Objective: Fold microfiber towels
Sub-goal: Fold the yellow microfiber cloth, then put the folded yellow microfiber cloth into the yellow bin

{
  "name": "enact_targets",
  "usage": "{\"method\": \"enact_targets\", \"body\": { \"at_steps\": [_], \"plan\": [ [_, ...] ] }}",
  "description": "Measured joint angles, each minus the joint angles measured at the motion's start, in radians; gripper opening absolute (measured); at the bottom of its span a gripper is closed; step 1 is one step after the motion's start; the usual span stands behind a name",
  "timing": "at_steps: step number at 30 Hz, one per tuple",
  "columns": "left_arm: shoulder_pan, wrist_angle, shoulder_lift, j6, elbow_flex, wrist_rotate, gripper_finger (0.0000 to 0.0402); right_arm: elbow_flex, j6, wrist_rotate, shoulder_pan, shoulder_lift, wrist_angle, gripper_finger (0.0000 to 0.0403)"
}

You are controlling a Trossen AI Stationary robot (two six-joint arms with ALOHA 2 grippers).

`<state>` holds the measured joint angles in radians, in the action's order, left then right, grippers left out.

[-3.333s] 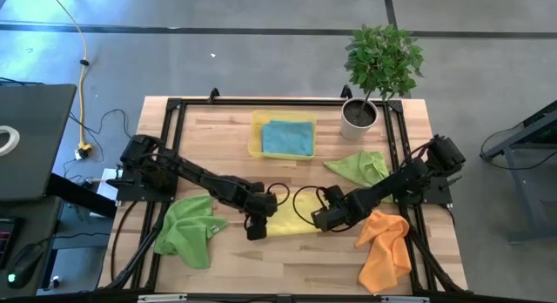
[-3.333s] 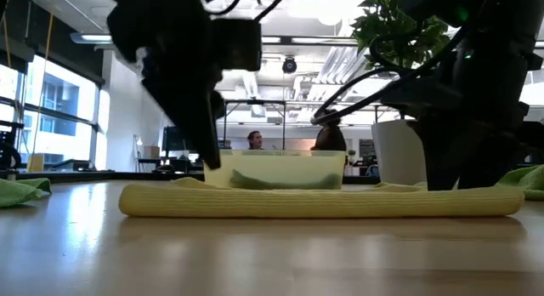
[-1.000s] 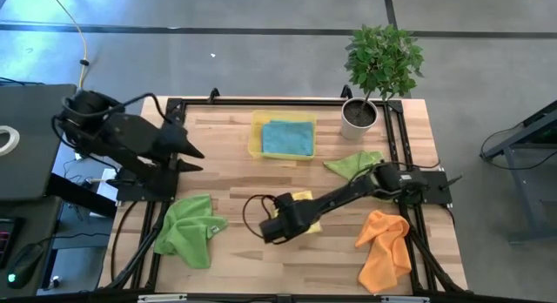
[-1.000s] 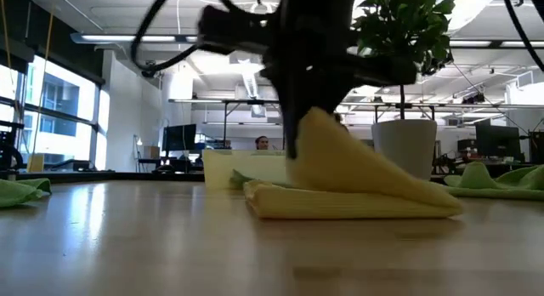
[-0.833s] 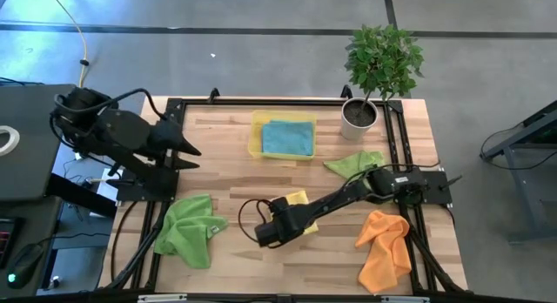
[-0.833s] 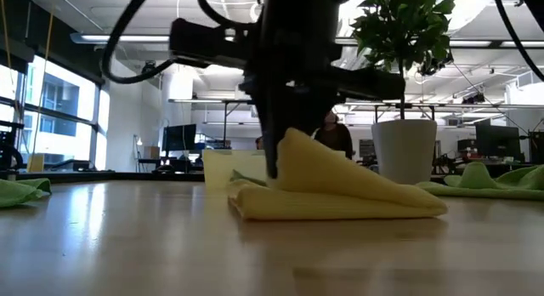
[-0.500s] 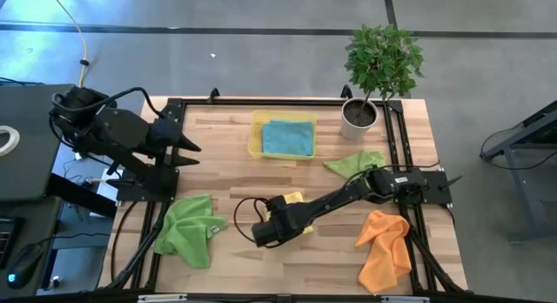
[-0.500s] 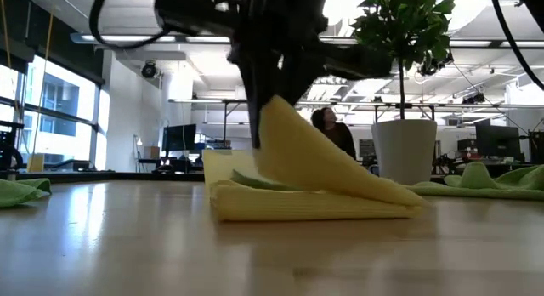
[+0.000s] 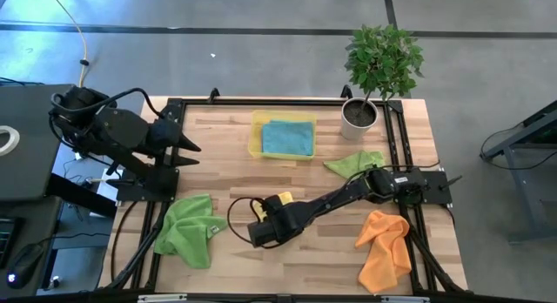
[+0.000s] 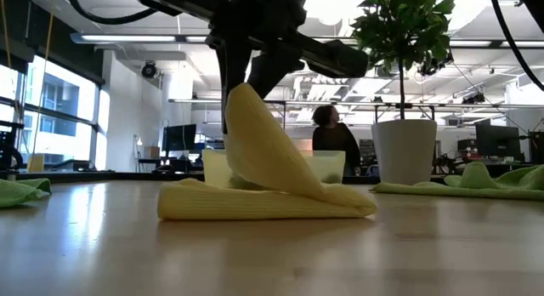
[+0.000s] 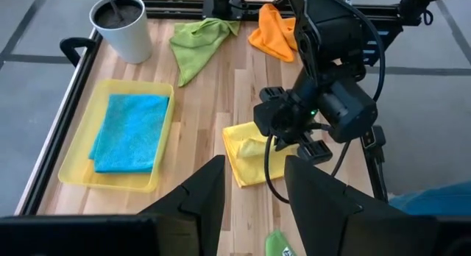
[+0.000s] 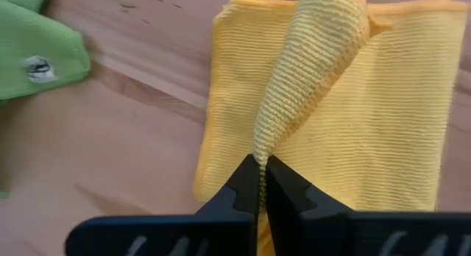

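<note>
— Where's the yellow towel (image 9: 283, 201) they're folding?

— On the worktop (image 9: 226, 168), a little in front of the yellow tray (image 9: 257, 138), toward the near edge. It's down to a small stack, and the right gripper (image 12: 262, 184) has its fingers pressed together on one edge, holding that flap up like a tent over the rest.

— Which way does the flap need to go?

— From the low view, the flat layers (image 10: 263, 204) stick out past the raised edge on the side away from the plant pot (image 10: 405, 150). So I'd guess the pinched edge gets laid down that way, along the stack's long axis, onto the far border.

— And the left arm?

— The left gripper (image 11: 254, 193) is raised over the worktop's left side, well apart from the tray, fingers spread and holding nothing. The right arm is clearly nearer.
</note>
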<state>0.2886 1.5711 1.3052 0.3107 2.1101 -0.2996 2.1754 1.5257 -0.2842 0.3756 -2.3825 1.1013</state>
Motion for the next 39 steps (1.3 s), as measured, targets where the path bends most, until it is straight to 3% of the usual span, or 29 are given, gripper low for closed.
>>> {"method": "enact_targets", "body": {
  "at_steps": [11, 17, 24, 32, 39],
  "plan": [
    [0.000, 0.000, 0.000, 0.000, 0.000, 0.001, 0.0131, -0.003, -0.057, -0.053, -0.006, -0.006, -0.157, 0.0005],
    [0.000, 0.000, 0.001, 0.000, 0.000, 0.001, 0.0131, -0.018, -0.107, -0.125, -0.010, -0.007, -0.287, 0.0075],
    [0.000, 0.000, 0.001, 0.000, 0.000, 0.001, 0.0131, -0.018, -0.238, -0.123, -0.021, -0.006, -0.380, 0.0141],
    [0.000, 0.000, 0.001, 0.001, 0.000, 0.011, 0.0131, -0.018, -0.231, -0.072, -0.031, 0.040, -0.064, 0.0146],
    [0.000, 0.000, 0.001, 0.003, 0.000, 0.052, 0.0131, -0.018, -0.377, 0.101, -0.111, 0.062, 0.040, 0.0146]
  ]
}}
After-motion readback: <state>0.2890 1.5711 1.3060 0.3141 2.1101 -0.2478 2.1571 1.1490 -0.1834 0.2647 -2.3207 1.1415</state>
